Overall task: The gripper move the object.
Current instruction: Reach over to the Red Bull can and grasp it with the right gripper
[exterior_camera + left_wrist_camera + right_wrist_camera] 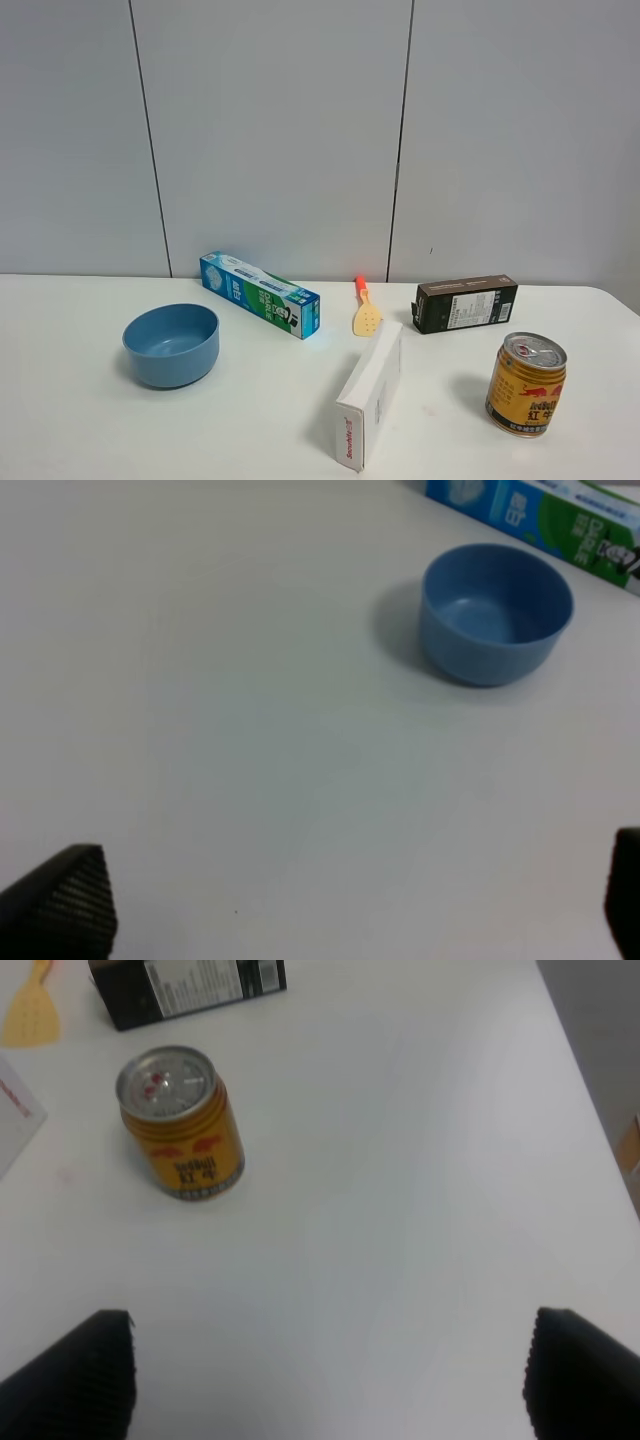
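High camera facing wall, wrist cameras down, sharing bowl, can

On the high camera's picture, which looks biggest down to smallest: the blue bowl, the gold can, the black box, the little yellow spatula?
1. The blue bowl and the gold can look about alike. The can sits nearer the camera, so I won't rank them.
2. The black box.
3. The yellow spatula, smallest.

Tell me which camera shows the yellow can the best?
The high exterior view. There the yellow can stands upright and sharp, with its silver top and red side lettering both clear. The right wrist view shows it too, from above and blurrier. The left wrist view does not show it at all.
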